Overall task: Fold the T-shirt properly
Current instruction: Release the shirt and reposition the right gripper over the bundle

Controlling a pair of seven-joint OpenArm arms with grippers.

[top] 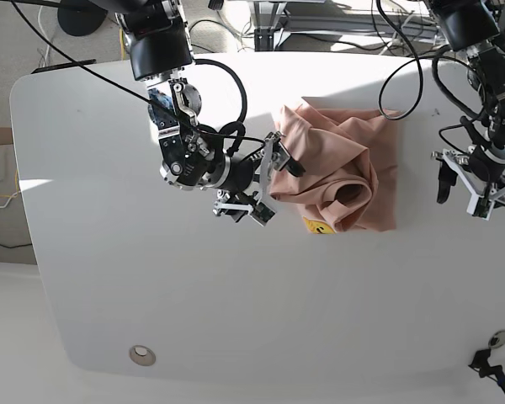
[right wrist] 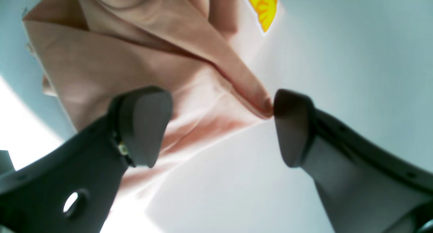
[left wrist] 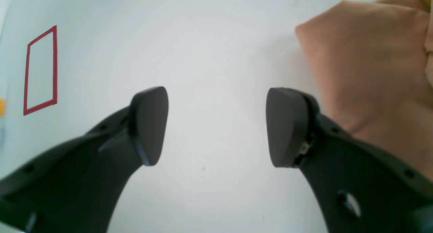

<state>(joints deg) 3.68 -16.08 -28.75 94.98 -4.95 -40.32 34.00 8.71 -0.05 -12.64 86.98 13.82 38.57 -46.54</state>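
The crumpled salmon-pink cotton T-shirt (top: 341,164) looks light and floppy; both released end effectors (right wrist: 221,124) (left wrist: 216,124) should pinch its hem corners

White tabletop (top: 109,286) with rounded corners; round metal grommet (top: 140,355) near its front edge, red tape rectangle (left wrist: 40,70) on it, cables (top: 337,34) behind.

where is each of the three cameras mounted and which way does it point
Left wrist: on the left arm, looking past the open left gripper at bare white table, with an edge of the T-shirt at right.
Right wrist: on the right arm, looking past the open right gripper at the shirt and its yellow print.
Base: overhead, looking down on the table, shirt and both arms.
All three views show the shirt.
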